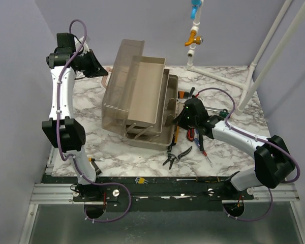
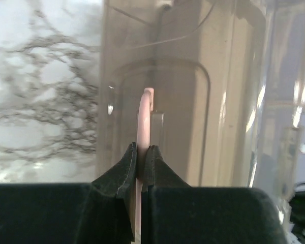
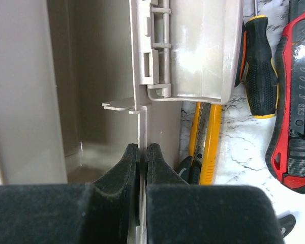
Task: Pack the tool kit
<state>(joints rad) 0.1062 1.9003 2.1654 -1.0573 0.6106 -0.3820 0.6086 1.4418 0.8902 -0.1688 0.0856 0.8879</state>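
- Toolbox (image 1: pixel 142 101) sits open mid-table (image 1: pixel 117 152), slightly toward the back. Translucent lid (image 1: pixel 123 76) is swung up on the L side and a beige tray (image 1: pixel 147 91) is fanned out above the base.
- L gripper (image 2: pixel 141 152): jaws pinched tight on the pink handle (image 2: pixel 145 117) of the lid, thin strap sandwiched betw. the pads. Prob. the reason is to keep the lid propped back so the box stays open for loading.
- R gripper (image 3: pixel 142 152): jaws together, clamped on a thin upright wall of the box base, just below a hinge bracket. Looks like a steadying or tray-shifting grip, not a tool pick. It carries no tool.
- Tools are not packed yet and lie on the marble just R of the box:
  - black/yellow screwdriver (image 3: pixel 256 66)
  - red knife (image 3: pixel 295 101) beside it
  - yellow-handled tool (image 3: pixel 211 137) close against the box wall
  - pliers (image 1: pixel 175 156) nearer the front edge
- They're grouped on the R arm's side, so that arm is likely the one to load them once it lets go of the wall.
- Writing: small marks run down the knife body, including "SK5". No brand or label legible on box, lid or screwdriver.
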